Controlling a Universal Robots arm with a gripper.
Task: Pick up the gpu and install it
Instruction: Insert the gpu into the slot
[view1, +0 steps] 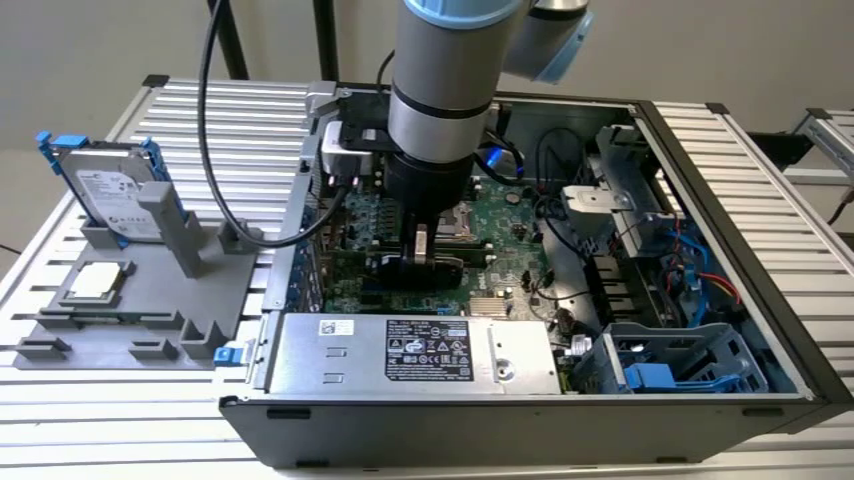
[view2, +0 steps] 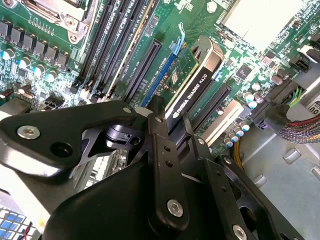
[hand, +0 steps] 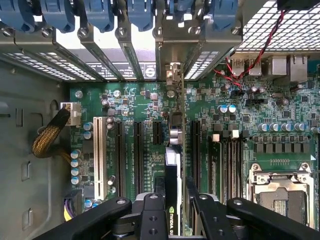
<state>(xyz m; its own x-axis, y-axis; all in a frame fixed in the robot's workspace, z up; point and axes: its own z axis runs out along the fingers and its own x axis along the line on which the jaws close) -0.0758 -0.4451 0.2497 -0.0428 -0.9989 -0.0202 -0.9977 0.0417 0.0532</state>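
Note:
My gripper (view1: 420, 258) reaches down into the open computer case (view1: 747, 250) over the green motherboard (view1: 514, 210). It is shut on the gpu (view2: 192, 90), a thin card with a black cover that stands on edge between the black fingers (view2: 159, 131). In the first wrist view the gpu (hand: 172, 167) runs edge-on from the gripper (hand: 174, 196) toward the case's rear slot openings, its silver bracket (hand: 173, 75) at that wall. The card lines up with a long expansion slot on the motherboard (hand: 145, 110). I cannot tell whether it is seated.
Left of the case in the exterior view, a grey fixture (view1: 134, 320) holds a silver hard drive (view1: 114, 190) with blue rails and a small square chip (view1: 96, 280). Inside the case are the power supply (view1: 400, 352), a drive cage (view1: 674, 365), the processor socket (hand: 277, 192) and braided cables (hand: 47, 140).

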